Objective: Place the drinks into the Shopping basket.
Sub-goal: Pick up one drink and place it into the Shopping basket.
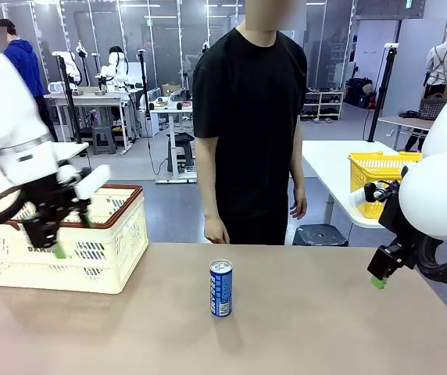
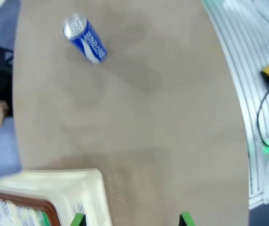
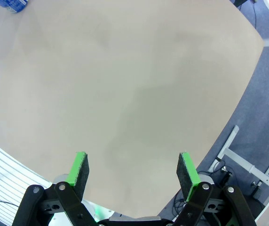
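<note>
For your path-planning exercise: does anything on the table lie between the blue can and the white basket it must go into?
Nothing visible does. The blue can stands upright mid-table, and only bare table separates it from the white basket at the left. The left tool hangs open at the basket's near side.

light: bright, even, overhead | shadows: soft | left wrist view: motion-blurred | edges: wide-angle bend

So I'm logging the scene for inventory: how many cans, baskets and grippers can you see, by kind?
Blue cans: 1
Cream-white baskets: 1
Yellow baskets: 1
Grippers: 2, left gripper and right gripper, both open and empty
Total: 5
</note>
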